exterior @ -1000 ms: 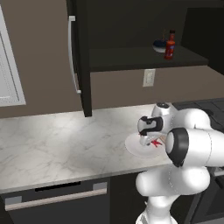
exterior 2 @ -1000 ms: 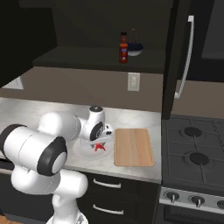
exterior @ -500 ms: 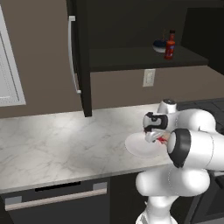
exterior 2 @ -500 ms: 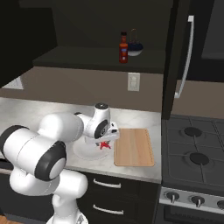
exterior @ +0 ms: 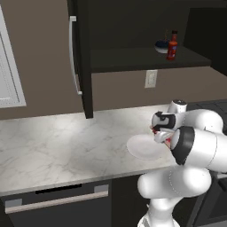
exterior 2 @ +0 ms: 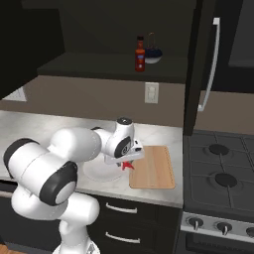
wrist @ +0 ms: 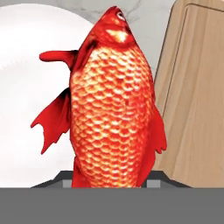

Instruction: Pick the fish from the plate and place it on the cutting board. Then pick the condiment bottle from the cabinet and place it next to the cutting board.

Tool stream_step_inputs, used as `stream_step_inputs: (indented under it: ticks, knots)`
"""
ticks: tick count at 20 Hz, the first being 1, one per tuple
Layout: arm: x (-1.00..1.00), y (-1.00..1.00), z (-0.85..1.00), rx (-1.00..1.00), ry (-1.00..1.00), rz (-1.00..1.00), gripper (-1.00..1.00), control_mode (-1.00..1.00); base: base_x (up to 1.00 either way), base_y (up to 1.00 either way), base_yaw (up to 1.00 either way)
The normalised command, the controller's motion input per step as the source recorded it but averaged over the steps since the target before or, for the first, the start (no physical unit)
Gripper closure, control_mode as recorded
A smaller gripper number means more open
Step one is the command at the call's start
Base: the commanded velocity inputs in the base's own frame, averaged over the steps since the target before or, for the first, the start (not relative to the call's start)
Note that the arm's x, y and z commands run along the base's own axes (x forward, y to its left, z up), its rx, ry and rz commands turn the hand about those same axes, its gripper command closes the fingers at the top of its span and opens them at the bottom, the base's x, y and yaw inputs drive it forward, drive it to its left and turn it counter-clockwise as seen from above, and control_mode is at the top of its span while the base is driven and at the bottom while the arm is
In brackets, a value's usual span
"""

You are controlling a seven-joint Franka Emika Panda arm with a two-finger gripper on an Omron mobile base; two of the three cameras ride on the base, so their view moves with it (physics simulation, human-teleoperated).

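Observation:
My gripper (wrist: 112, 176) is shut on the red-orange fish (wrist: 113, 105), which hangs above the counter. The fish (exterior 2: 127, 165) is in the air over the gap between the white plate (exterior 2: 95, 171) and the tan cutting board (exterior 2: 155, 167). In the hand view the plate (wrist: 26, 83) lies to the left and the cutting board (wrist: 197, 109) to the right. From the left base view my gripper (exterior: 160, 132) sits at the right rim of the plate (exterior: 141, 147). The red condiment bottle (exterior 2: 140, 54) stands on the shelf of the open dark cabinet (exterior 2: 99, 67).
A dark blue bowl (exterior 2: 153, 53) sits beside the bottle on the shelf. The cabinet door (exterior: 82, 57) with its silver handle stands open to the left. A gas stove (exterior 2: 223, 171) lies right of the board. A wall outlet (exterior 2: 151, 93) is behind the counter.
My gripper has carried the fish off the middle of the plate and rightward to the plate's edge, close to the cutting board.

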Motion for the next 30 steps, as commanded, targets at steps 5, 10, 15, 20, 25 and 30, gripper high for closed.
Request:
stream_step_inputs:
  ticks: [5, 10, 15, 20, 25, 30]
  knots:
    - [0.0, -0.37, 0.0, 0.0, 0.0, 0.0, 1.0, -1.0, 0.0, 0.0, 0.0]
    - [0.0, -0.35, 0.0, 0.0, 0.0, 0.0, 1.0, -1.0, 0.0, 0.0, 0.0]
    - [0.01, -0.32, 0.0, 0.0, 0.0, 0.0, 1.0, -1.0, 0.0, 0.0, 0.0]
    - [0.05, -0.2, -0.02, 0.0, 0.0, 0.0, 1.0, -1.0, 0.0, 0.0, 0.0]
    - [0.07, -0.15, -0.08, 0.0, 0.0, 0.0, 1.0, -1.0, 0.0, 0.0, 0.0]
    - [0.05, -0.1, -0.14, 0.0, 0.0, 0.0, 1.0, -1.0, 0.0, 0.0, 0.0]
